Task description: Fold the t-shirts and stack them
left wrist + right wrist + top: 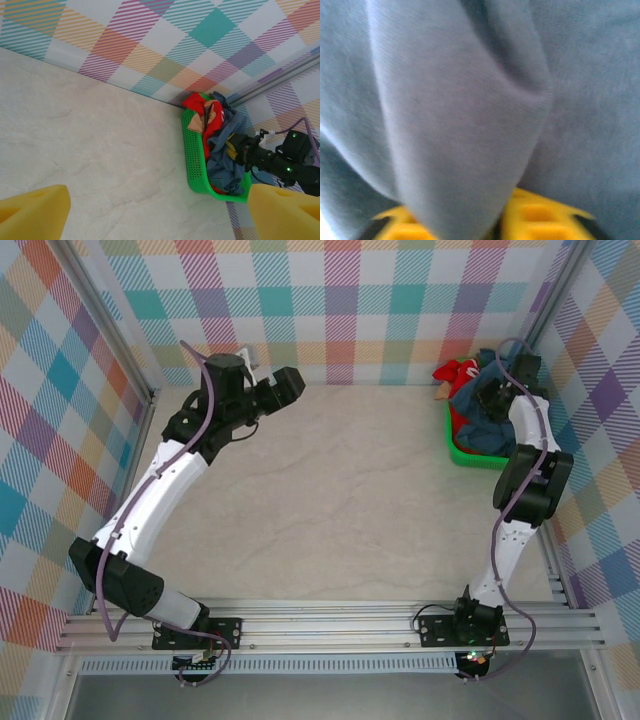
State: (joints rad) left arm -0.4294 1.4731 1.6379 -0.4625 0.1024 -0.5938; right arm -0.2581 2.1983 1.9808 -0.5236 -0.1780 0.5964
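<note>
Bright, even, diffuse light. Pale surface (340, 490) evenly lit, no glare; only faint soft shadows beside arms. Top view sharp throughout. Left wrist view crisp at distance, near left fingers (32, 212) soft-edged. Right wrist view dimmer, extremely close: slate-blue t-shirt (470, 100) and right fingers (535, 220) blurred.

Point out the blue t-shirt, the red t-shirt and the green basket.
blue t-shirt (225, 167), left wrist view, on the bunched cloth inside the basket.
red t-shirt (196, 102), left wrist view, on the fold at the basket's far end.
green basket (192, 160), left wrist view, on its perforated side wall.
</note>
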